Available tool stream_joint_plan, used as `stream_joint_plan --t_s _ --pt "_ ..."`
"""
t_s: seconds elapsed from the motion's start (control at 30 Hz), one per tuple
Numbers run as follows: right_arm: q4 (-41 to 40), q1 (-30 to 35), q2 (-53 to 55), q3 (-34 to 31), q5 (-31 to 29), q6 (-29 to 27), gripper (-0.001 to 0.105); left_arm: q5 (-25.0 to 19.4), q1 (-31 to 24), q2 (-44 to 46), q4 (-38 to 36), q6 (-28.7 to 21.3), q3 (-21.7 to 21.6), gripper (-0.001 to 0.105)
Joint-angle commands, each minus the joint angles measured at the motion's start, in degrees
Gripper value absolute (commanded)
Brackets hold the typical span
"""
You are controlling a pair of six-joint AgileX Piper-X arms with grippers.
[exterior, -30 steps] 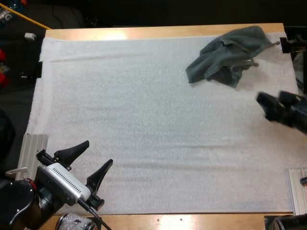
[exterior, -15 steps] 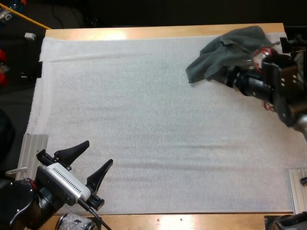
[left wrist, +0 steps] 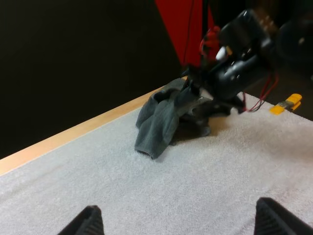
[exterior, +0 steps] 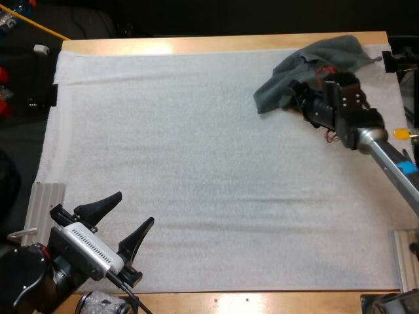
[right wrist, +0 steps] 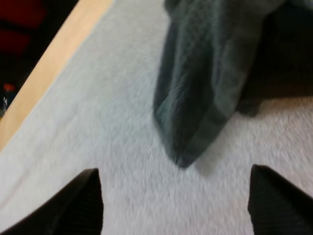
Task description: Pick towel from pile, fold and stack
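Observation:
A crumpled dark grey-green towel [exterior: 327,55] lies at the far right corner of the white mat [exterior: 196,144]. My right gripper [exterior: 296,97] reaches over the towel's near-left part, its fingers apart. In the right wrist view that gripper [right wrist: 176,205] is open just short of a hanging corner of the towel [right wrist: 210,73], with nothing between the fingers. My left gripper [exterior: 134,208] rests open at the mat's near left corner, far from the towel. From the left wrist view, the left gripper [left wrist: 181,220] faces the towel [left wrist: 161,120], with the right gripper [left wrist: 195,98] at it.
Ribbed metal rails sit at the mat's near left edge [exterior: 46,203] and near right edge [exterior: 406,258]. The wooden table edge [exterior: 196,44] runs just beyond the towel. The wide mat stretches between the two arms.
My right arm has swung in from the right edge, down and leftward, until its gripper reached the towel. The towel and the left arm have stayed put.

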State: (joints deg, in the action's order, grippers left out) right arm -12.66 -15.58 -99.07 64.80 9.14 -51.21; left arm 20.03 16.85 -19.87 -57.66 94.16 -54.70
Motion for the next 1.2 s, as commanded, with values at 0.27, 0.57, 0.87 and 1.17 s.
stream_joint_plan --t_s 0.27,0.57,0.87,1.17 --pt "9.05 1.39 -9.08 2.74 -1.84 3.66 0.062 0.31 0.31 -0.03 0.61 0.77 -0.31 0.060" --pt "8.94 3.42 -18.41 13.09 -1.35 3.51 0.058 1.59 0.31 -0.03 0.61 0.87 -0.31 0.060" --pt "8.55 3.42 -21.58 18.21 2.67 2.56 0.000 1.68 0.31 -0.03 0.61 1.09 -0.31 0.060" --pt "3.50 3.28 -10.81 18.21 2.08 -14.31 0.000 1.68 0.31 -0.03 0.61 1.09 -0.31 0.060"
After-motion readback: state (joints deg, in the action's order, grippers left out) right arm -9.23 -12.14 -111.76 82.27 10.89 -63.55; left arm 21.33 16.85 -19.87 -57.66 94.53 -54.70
